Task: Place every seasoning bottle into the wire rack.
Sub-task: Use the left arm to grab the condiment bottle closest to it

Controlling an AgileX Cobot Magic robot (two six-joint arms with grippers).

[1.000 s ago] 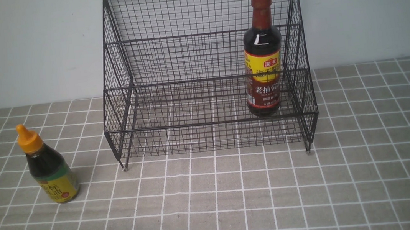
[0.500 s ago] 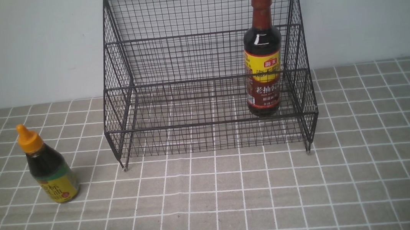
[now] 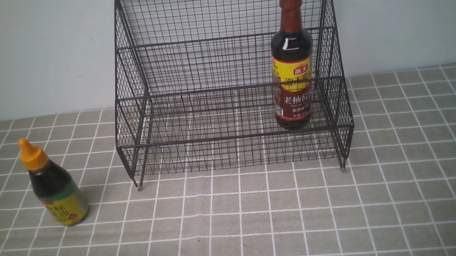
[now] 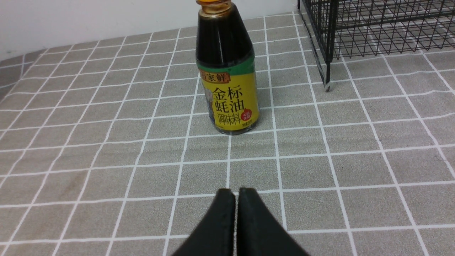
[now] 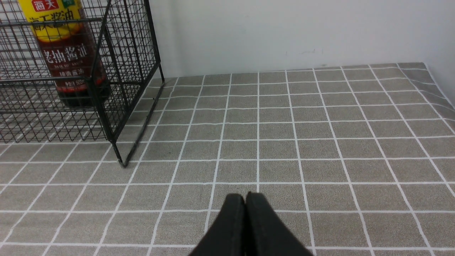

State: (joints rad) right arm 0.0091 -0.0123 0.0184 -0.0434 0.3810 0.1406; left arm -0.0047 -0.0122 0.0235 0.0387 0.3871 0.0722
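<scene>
The dark wire rack [image 3: 186,64] stands at the back middle against the wall. A tall seasoning bottle [image 3: 292,58] with a brown-red cap stands upright inside it on the right side; its label shows in the right wrist view [image 5: 67,53]. A short squat seasoning bottle [image 3: 53,185] with an orange cap stands upright on the cloth left of the rack. My left gripper [image 4: 236,191] is shut and empty, a short way in front of the squat bottle [image 4: 227,74]. My right gripper [image 5: 245,195] is shut and empty over bare cloth, off the rack's right front foot [image 5: 122,164]. Only a tiny tip of my left arm shows in the front view.
A grey checked tablecloth [image 3: 265,227] covers the table, with a pale wall behind. The table's right edge [image 5: 439,85] falls away at the far right in the right wrist view. The rack's left front foot [image 4: 327,85] stands right of the squat bottle.
</scene>
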